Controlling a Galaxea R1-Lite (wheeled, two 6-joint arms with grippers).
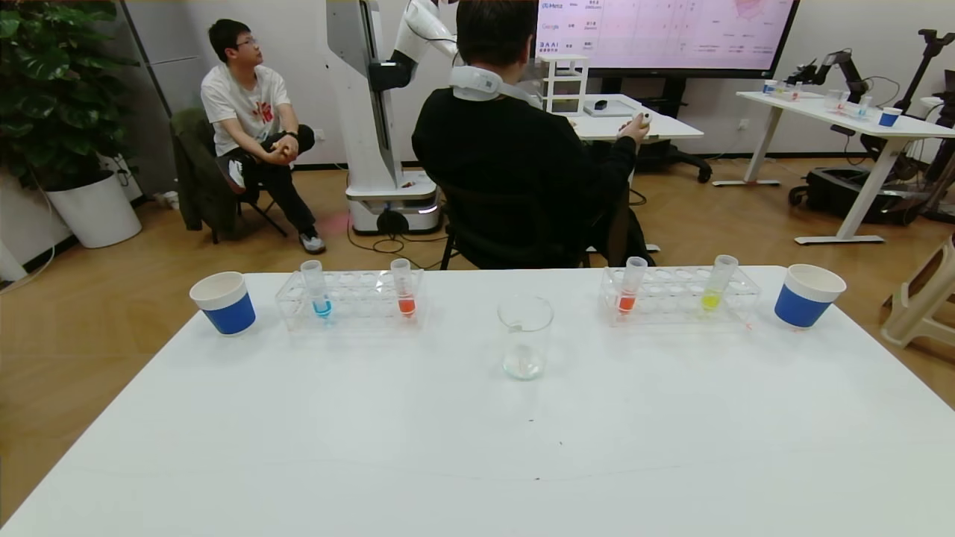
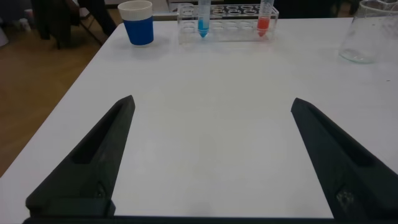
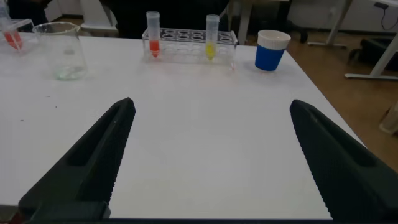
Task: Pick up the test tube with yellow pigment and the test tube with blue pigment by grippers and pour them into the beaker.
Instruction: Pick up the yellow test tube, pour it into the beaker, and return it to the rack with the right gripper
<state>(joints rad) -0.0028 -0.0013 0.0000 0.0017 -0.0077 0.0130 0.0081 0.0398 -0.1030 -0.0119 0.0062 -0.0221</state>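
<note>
Presently both tubes stand untouched in their clear racks at the far edge of the white table [image 1: 477,462]. The test tube with blue pigment [image 1: 316,289] sits in the left rack [image 1: 351,300] beside an orange-red tube [image 1: 404,288]; the test tube with yellow pigment [image 1: 718,283] sits in the right rack [image 1: 679,295]. The beaker [image 1: 525,337] stands between the racks, nearer the robot, apparently empty.

The left gripper [image 2: 211,158] and right gripper [image 3: 211,158] hover low over bare table, well short of the racks, fingers spread wide, holding nothing.

Judgement: the tubes are light, smooth and likely slippery. Grasp each on the upper barrel above the rack, below the rim, squarely and gently, then lift straight up to avoid dragging the light rack. The beaker looks easily tipped.
</note>
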